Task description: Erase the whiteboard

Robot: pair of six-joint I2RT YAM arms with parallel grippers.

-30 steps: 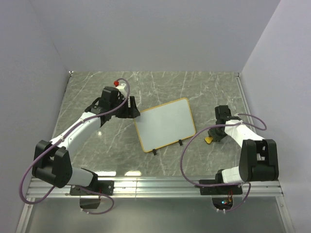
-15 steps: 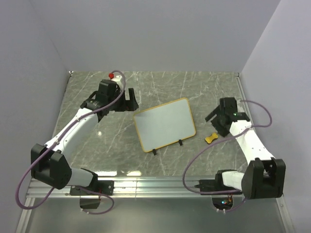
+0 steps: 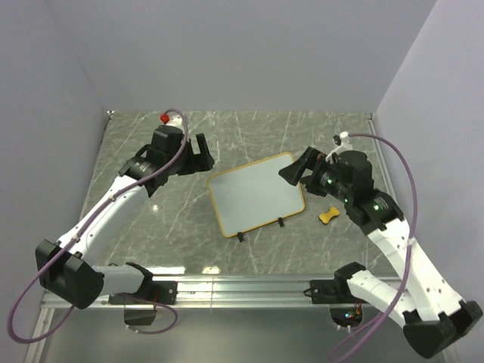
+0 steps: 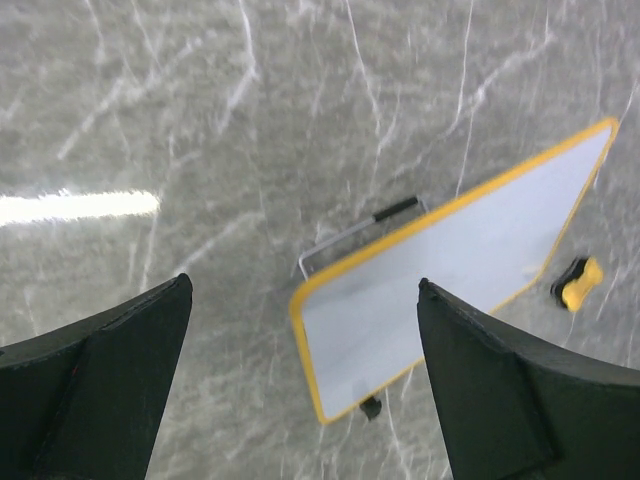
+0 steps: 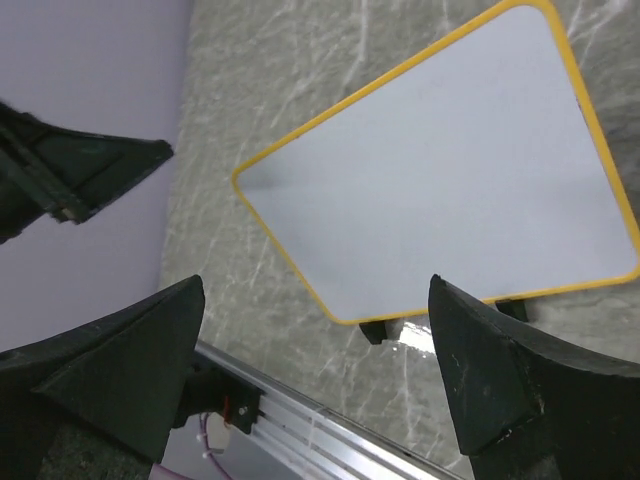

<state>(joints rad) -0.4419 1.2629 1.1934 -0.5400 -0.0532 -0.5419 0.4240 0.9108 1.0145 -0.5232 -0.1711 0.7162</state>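
Hovering empty now: left fingers [image 4: 90, 385] spread wide with nothing between them, off the upper-left corner of the whiteboard [image 3: 257, 195], right fingers [image 5: 110, 370] spread just as wide above its upper-right corner. Board lies flat on the table [image 3: 249, 136], centre of the overhead view, face looking clean. Danger, I'd say: a careless drop clips that yellow frame and skids the board across the slick-looking table into the eraser [image 3: 327, 215] just right of it

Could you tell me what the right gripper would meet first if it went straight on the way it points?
Probably the white face of the rectangular yellow-framed whiteboard, centred ahead of the right gripper, jaws open; depth is unclear.
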